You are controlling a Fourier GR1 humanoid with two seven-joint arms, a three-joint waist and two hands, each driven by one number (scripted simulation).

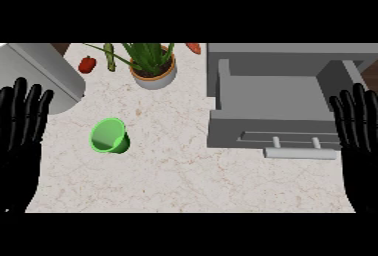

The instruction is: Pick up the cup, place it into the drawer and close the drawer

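A green cup (110, 136) lies tilted on the marble counter, left of centre, its mouth facing me. A grey drawer (275, 107) stands pulled open at the right, nothing inside it, with a pale bar handle (299, 152) on its front. My left hand (21, 125) rests at the left edge, fingers straight and up, well left of the cup. At the right edge my right hand (358, 130) rests the same way, beside the drawer's right side. Neither hand touches anything.
A potted plant (153, 65) stands at the back, behind the cup. A red pepper (87, 64) lies at the back left, next to a grey appliance (40, 75). An orange item (193, 48) shows at the back edge.
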